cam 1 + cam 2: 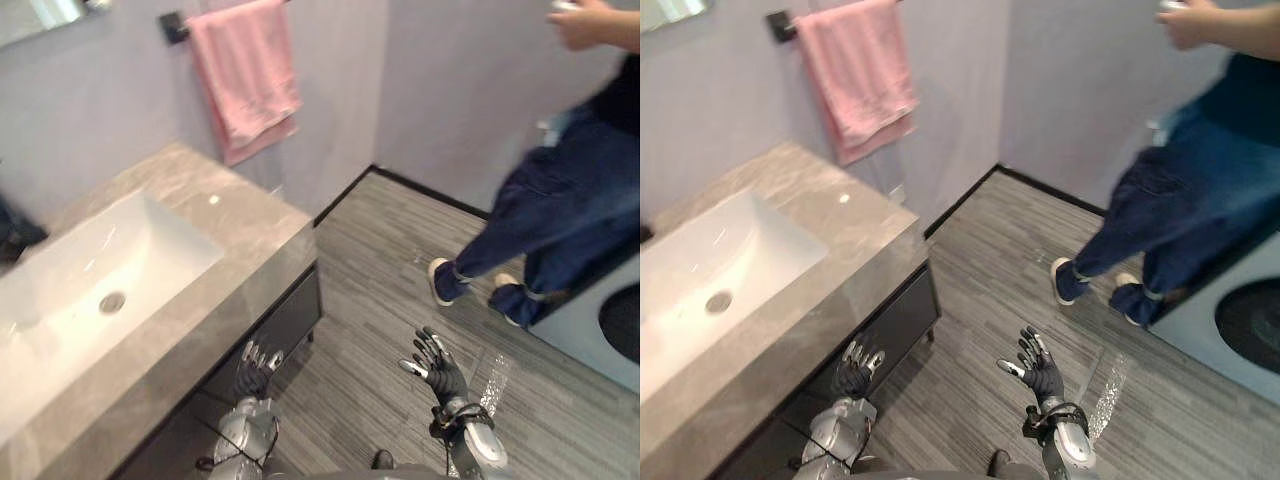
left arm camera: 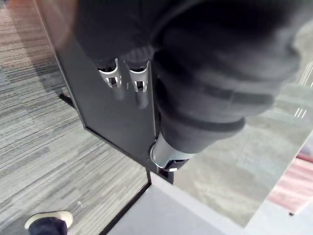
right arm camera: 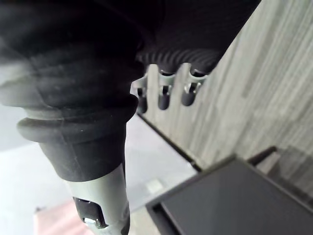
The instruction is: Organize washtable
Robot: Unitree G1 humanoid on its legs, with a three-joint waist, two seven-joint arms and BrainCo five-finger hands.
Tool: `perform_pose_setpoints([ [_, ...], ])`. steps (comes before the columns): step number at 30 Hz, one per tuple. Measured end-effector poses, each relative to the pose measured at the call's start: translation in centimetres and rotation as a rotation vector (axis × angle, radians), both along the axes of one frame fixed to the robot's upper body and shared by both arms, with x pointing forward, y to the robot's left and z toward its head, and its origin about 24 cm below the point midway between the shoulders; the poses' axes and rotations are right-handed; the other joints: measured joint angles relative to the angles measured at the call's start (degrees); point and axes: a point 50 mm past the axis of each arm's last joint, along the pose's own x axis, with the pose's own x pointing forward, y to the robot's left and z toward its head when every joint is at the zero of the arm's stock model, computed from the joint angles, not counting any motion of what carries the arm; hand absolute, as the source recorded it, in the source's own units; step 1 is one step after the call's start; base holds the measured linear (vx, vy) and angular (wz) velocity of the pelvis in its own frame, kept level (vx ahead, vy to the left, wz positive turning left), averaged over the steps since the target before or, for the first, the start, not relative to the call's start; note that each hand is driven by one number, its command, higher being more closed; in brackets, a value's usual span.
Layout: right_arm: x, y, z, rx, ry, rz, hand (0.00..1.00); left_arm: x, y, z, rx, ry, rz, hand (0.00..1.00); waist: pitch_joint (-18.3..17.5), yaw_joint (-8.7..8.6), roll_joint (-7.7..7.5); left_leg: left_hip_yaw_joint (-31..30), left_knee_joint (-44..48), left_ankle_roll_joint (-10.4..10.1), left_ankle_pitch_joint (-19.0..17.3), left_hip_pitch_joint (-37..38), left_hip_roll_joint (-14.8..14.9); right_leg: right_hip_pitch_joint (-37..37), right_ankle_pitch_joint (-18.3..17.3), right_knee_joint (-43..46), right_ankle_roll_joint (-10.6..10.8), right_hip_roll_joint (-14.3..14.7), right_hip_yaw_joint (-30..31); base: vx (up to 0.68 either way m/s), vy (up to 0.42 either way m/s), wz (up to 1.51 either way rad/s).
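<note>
The washtable (image 1: 240, 225) is a grey marble counter with a white sink (image 1: 90, 280) set in it and a dark cabinet front (image 1: 275, 335) below. A pink towel (image 1: 245, 75) hangs on a wall bar behind the counter. My left hand (image 1: 257, 362) is low in front of the cabinet, fingers relaxed, holding nothing. My right hand (image 1: 435, 365) hovers over the wood-look floor with fingers spread and empty. In the wrist views the left fingers (image 2: 128, 78) and right fingers (image 3: 164, 95) are straight.
A person in blue trousers (image 1: 560, 215) and white-soled shoes (image 1: 440, 282) stands on the floor at the right, arm raised. A white washing machine (image 1: 605, 325) stands at the far right. A mirror edge (image 1: 40, 15) shows at the top left.
</note>
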Motion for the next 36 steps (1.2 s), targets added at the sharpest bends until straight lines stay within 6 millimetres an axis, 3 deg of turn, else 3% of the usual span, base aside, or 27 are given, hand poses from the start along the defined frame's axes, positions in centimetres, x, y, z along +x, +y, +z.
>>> perform_pose_setpoints([
  [1, 0.1, 0.0, 0.0, -0.002, -0.001, 0.005, 0.0, 0.2, 0.0, 0.3, -0.004, -0.015, 0.02, 0.0, 0.29, 0.05, -0.42, -7.03, -4.27, -0.48, -1.27, -1.06, -4.15, -0.57, 0.03, 0.05, -0.05, -0.09, 2.66, 0.03, 0.104, -0.93],
  [3, 0.5, 0.3, 0.1, 0.001, -0.009, 0.017, 0.0, 0.5, 0.1, 1.0, -0.005, -0.047, 0.031, 0.0, 0.98, 0.32, -1.29, -15.72, -12.52, -0.86, -1.06, -1.44, -8.88, -1.21, 0.04, 0.7, -0.05, -0.18, 6.52, 0.04, 0.2, -1.18],
  [4, 0.7, 0.4, 0.2, 0.002, -0.016, 0.019, 0.0, 0.6, 0.1, 1.5, -0.004, -0.071, 0.031, 0.0, 0.9, 0.88, -0.75, -19.64, -16.23, -3.43, 0.57, -1.29, -10.45, -1.97, 0.31, 1.34, 0.58, -0.04, 8.24, 0.03, 0.211, -1.32],
  [7, 0.6, 1.6, -0.4, 0.041, 0.007, 0.024, 0.0, 0.9, 0.6, 2.5, 0.018, -0.124, 0.035, 0.0, 0.55, 0.5, -3.26, -14.61, -14.58, -2.0, -1.79, -0.5, -11.28, -2.25, 2.4, 0.44, 3.88, -1.32, 12.98, 0.13, 0.185, -0.82],
  [10, 0.4, 2.5, -0.6, 0.074, 0.021, 0.044, 0.0, 1.3, 0.5, 3.2, 0.016, -0.159, 0.033, 0.0, 0.27, 0.67, -4.15, -10.17, -13.71, -0.66, -3.38, 0.32, -12.31, -2.5, 3.79, -1.43, 5.48, -2.55, 17.0, 0.12, 0.184, -0.64],
  [14, 0.2, 2.7, -1.0, 0.118, 0.038, 0.029, 0.0, 1.3, 0.6, 3.6, 0.027, -0.175, 0.035, 0.0, 0.35, 0.65, -4.06, -6.26, -14.39, 0.46, -5.13, 2.33, -13.08, -2.53, 4.35, -2.56, 6.32, -3.56, 20.49, 0.09, 0.168, -0.56],
  [20, 0.2, 2.6, -1.3, 0.105, 0.049, 0.043, 0.0, 1.4, 0.7, 4.1, 0.097, -0.183, 0.02, 0.0, 0.38, 0.43, -5.37, 1.44, -13.62, 0.77, -8.01, 4.47, -11.97, -4.91, 6.1, -2.54, 6.91, -2.27, 27.49, 0.03, 0.078, -0.71],
  [24, 0.3, 0.7, -1.0, 0.086, 0.033, -0.053, 0.0, 1.6, 0.7, 4.4, 0.164, -0.195, -0.017, 0.0, 0.5, -2.23, -5.88, 9.6, -13.65, 1.25, -9.67, 6.66, -10.79, -7.89, 10.32, -2.49, 6.89, -0.31, 33.64, -0.03, 0.092, -1.11],
  [26, 0.6, -0.5, 0.0, 0.072, -0.013, -0.114, 0.0, 1.8, 1.0, 4.6, 0.178, -0.205, -0.023, 0.0, 0.65, -2.23, -5.59, 14.92, -13.16, 2.06, -10.34, 6.46, -8.89, -10.55, 15.16, -3.32, 6.16, 1.05, 33.78, -0.08, 0.107, -1.52],
  [27, 1.0, -1.2, 0.8, 0.066, -0.049, -0.157, 0.0, 2.2, 1.5, 4.9, 0.195, -0.218, -0.024, 0.0, 0.66, -2.46, -5.52, 19.32, -13.42, 2.34, -10.36, 6.39, -7.67, -11.62, 20.53, -6.66, 2.94, 2.22, 28.99, -0.07, 0.084, -1.6],
  [28, 1.3, -1.5, 1.5, 0.061, -0.084, -0.179, 0.0, 2.5, 2.0, 5.2, 0.206, -0.227, -0.007, 0.0, 1.74, -2.44, -5.21, 22.71, -13.46, 2.79, -10.18, 6.74, -7.0, -13.03, 14.81, -0.83, 0.64, 1.63, 15.7, -0.05, 0.078, -1.56],
  [29, 1.4, -1.7, 1.7, 0.057, -0.093, -0.187, 0.0, 2.6, 2.2, 5.2, 0.207, -0.229, 0.002, 0.0, 1.8, -2.26, -5.57, 24.78, -13.49, 2.9, -10.24, 7.53, -7.01, -13.77, 9.82, 4.34, -0.45, 0.58, 9.31, -0.01, 0.056, -1.51],
  [30, 1.6, -1.9, 2.0, 0.052, -0.103, -0.196, 0.0, 2.5, 2.6, 5.2, 0.21, -0.221, 0.019, 0.0, 1.74, -2.06, -5.86, 28.97, -12.9, 3.64, -10.66, 9.93, -7.02, -13.8, 2.29, 14.03, -2.4, -2.13, -1.66, 0.02, 0.04, -1.48],
  [31, 2.1, -1.9, 2.2, 0.051, -0.117, -0.189, 0.0, 2.2, 2.8, 5.0, 0.213, -0.209, 0.028, 0.0, 1.71, -1.95, -5.93, 31.44, -11.65, 4.02, -10.88, 11.81, -6.99, -13.11, -0.83, 18.71, -4.2, -4.26, -8.38, 0.03, -0.002, -1.99],
  [32, 2.7, -1.6, 2.6, 0.047, -0.135, -0.165, 0.0, 1.9, 3.2, 4.9, 0.211, -0.198, 0.052, 0.0, 1.32, -2.11, -6.43, 33.7, -9.14, 3.95, -10.99, 13.55, -7.28, -13.14, 0.15, 20.63, -6.39, -5.23, -16.31, 0.03, -0.037, -2.0],
  [33, 3.5, -1.3, 3.0, 0.039, -0.157, -0.133, 0.0, 1.8, 3.3, 4.8, 0.204, -0.192, 0.068, 0.0, 1.06, -1.89, -4.97, 34.73, -9.07, 4.04, -10.86, 13.81, -6.21, -12.7, 2.41, 19.17, -9.28, -4.7, -21.09, 0.0, -0.07, -2.15],
  [34, 4.2, -1.0, 3.5, 0.036, -0.178, -0.105, 0.0, 1.7, 3.4, 4.8, 0.205, -0.192, 0.073, 0.0, 0.59, -1.07, -3.52, 37.01, -10.68, 3.73, -10.67, 14.2, -5.14, -11.85, 2.16, 15.51, -10.18, -2.51, -25.0, -0.01, -0.075, -1.93],
  [35, 4.6, -0.7, 3.7, 0.037, -0.189, -0.092, 0.0, 2.1, 3.3, 5.2, 0.2, -0.211, 0.072, 0.0, 0.21, -1.25, -3.48, 40.22, -12.57, 3.47, -11.06, 15.29, -6.11, -11.59, -5.06, 19.91, -9.2, -4.82, -30.83, 0.0, -0.07, -1.41],
  [36, 4.6, -0.7, 3.5, 0.038, -0.182, -0.091, 0.0, 2.4, 3.2, 5.3, 0.197, -0.221, 0.07, 0.0, -0.03, -1.49, -4.22, 41.42, -12.95, 3.47, -11.05, 15.24, -7.03, -11.35, -7.55, 21.98, -6.83, -7.07, -32.66, 0.03, -0.081, -1.07],
])
